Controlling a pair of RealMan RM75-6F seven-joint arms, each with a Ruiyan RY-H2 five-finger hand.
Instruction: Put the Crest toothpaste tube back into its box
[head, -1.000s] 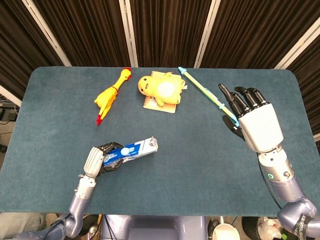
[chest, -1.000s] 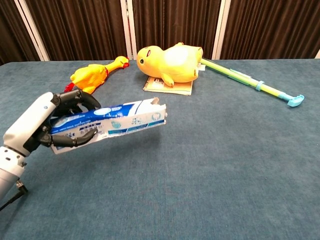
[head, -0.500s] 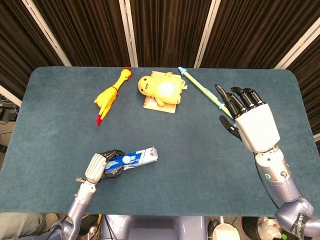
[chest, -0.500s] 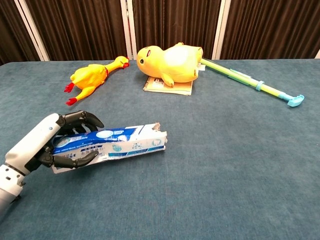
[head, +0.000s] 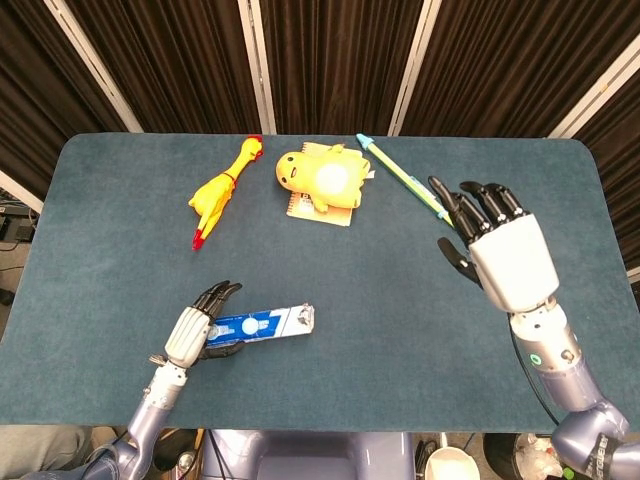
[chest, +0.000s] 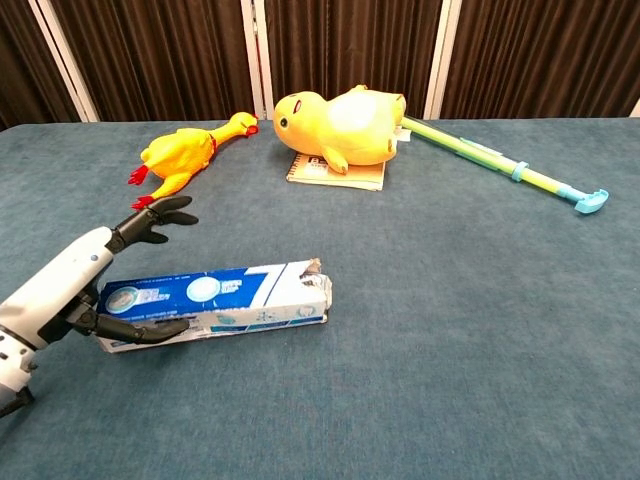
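The blue and white Crest box (head: 262, 323) (chest: 215, 300) lies flat on the table near the front left, its torn open end pointing right. No tube shows outside the box. My left hand (head: 195, 333) (chest: 70, 285) is at the box's left end with its fingers (chest: 152, 220) lifted and spread off the box; the thumb lies along the box's near side. My right hand (head: 500, 250) hovers over the right side of the table, fingers spread and empty, and shows only in the head view.
A yellow rubber chicken (head: 222, 190) (chest: 185, 150) lies at the back left. A yellow duck plush (head: 322, 177) (chest: 340, 125) rests on a notebook (head: 320, 212) (chest: 335, 175) at the back centre. A long green stick (head: 400, 175) (chest: 510, 168) lies at the back right.
My left hand lowered the box from the air onto the table and its fingers opened off it. The right hand drifted slightly nearer.
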